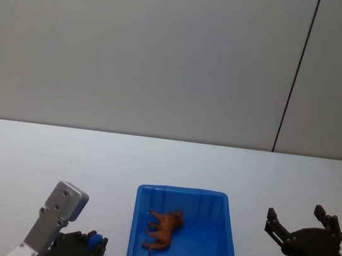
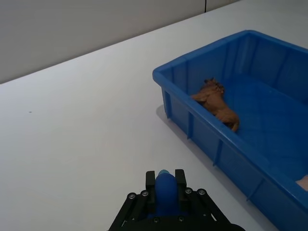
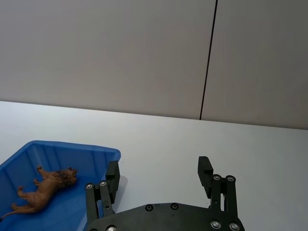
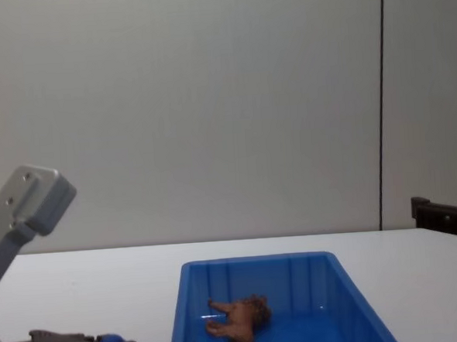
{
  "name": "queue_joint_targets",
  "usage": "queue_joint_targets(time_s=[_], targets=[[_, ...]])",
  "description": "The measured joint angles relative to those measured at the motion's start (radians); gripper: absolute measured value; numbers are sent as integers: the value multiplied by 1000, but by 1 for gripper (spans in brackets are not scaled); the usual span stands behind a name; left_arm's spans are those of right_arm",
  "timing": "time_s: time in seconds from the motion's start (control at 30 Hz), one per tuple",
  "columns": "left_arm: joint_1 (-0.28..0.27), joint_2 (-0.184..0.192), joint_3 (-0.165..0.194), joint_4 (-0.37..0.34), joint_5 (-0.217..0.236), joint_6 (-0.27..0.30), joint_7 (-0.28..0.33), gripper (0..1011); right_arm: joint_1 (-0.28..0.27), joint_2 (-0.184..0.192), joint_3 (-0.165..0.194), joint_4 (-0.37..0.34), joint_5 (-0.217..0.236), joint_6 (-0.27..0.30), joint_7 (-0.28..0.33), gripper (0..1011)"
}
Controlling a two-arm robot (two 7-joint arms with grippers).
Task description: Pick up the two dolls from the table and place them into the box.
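Second doll in hand, first already delivered. Brown lion doll (image 1: 164, 229) lying on its side on the floor of the blue box (image 1: 140, 225), toward the box's left wall; seen likewise from the left wrist (image 2: 216, 102), right wrist (image 3: 44, 188) and chest (image 4: 236, 322). Blue doll (image 2: 165, 191) pinched between the fingers (image 2: 151, 179) of the left gripper (image 1: 92, 246), rounded top protruding; gripper low over the tabletop (image 1: 40, 154) near its front edge, just left of the box and not yet above the rim (image 2: 211, 130). Whether the blue doll is clear of the tabletop: cannot tell. Right gripper (image 1: 297, 227) idle beside the right side of the box, fingers (image 3: 204, 168) spread wide, nothing between them.

Step judged in hand: carry of the blue doll. Next move likely to call for a lift high enough to clear the thick rim, a shift rightward over the box interior, preferably over bare floor away from the lion, then release.
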Motion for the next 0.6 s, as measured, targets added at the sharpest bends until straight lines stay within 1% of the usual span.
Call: queue_joint_targets(time_s=[0.27, 0.4, 0.5, 0.6], targets=[[6, 14, -13, -44, -1, -18, 7, 195, 0, 0, 0, 0, 0, 0, 0, 1001], [7, 22, -20, -71, 5, -28, 7, 176, 0, 0, 0, 0, 0, 0, 0, 1001], [5, 26, -24, -90, 12, -35, -2, 161, 0, 0, 0, 0, 0, 0, 0, 1001], [-2, 29, -28, -111, 19, -47, -26, 145, 0, 0, 0, 0, 0, 0, 0, 1001]])
